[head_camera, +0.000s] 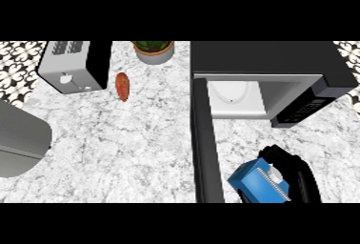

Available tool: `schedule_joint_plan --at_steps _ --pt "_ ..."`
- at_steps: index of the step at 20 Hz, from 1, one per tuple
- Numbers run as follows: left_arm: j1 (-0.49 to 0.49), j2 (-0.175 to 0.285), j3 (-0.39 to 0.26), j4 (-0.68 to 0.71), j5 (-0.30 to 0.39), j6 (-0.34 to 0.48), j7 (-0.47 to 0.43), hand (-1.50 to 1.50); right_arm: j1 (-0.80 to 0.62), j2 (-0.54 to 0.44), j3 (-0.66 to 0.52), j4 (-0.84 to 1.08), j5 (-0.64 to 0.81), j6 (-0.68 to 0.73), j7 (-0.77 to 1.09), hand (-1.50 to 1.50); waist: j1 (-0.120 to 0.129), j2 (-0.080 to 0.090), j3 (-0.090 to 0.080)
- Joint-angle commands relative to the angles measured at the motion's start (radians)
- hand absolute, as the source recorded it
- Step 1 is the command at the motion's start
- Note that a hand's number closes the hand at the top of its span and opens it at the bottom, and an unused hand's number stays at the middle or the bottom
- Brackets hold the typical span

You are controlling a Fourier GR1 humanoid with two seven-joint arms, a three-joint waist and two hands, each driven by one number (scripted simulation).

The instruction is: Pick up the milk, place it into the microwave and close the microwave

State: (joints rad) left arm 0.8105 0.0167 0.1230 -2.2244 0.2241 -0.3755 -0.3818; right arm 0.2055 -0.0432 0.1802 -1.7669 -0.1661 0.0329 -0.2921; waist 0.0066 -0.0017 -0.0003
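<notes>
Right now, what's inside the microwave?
Only a pale round plate shows inside the microwave; the milk is outside, held by the right hand. The cavity's back is hidden under its top.

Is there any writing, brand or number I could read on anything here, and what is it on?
None can be read.
Pale marks on the microwave control panel: too small to read.
No legible label on the milk carton in the right hand.

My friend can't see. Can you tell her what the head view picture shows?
The right hand holds a blue milk carton in front of the open microwave, its door swung out. A toaster stands at far left.
</notes>
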Motion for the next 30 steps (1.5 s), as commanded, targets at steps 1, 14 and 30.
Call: schedule_joint_plan --at_steps 1,14,30 --pt "-0.027 0.016 0.059 0.005 0.049 -0.016 0.039 -1.50 -0.094 0.037 -0.001 0.000 0.043 -0.071 0.050 1.50 0.000 0.001 0.000" --pt "-0.118 0.018 0.104 0.078 0.040 -0.047 0.051 -1.50 -0.525 0.043 -0.144 0.501 0.131 -0.322 0.082 1.50 0.006 0.004 0.001" --pt "-0.207 0.053 0.206 0.183 0.081 -0.105 0.082 -1.50 -0.927 -0.018 -0.347 1.244 0.144 -0.305 -0.431 1.50 0.023 0.010 0.002"
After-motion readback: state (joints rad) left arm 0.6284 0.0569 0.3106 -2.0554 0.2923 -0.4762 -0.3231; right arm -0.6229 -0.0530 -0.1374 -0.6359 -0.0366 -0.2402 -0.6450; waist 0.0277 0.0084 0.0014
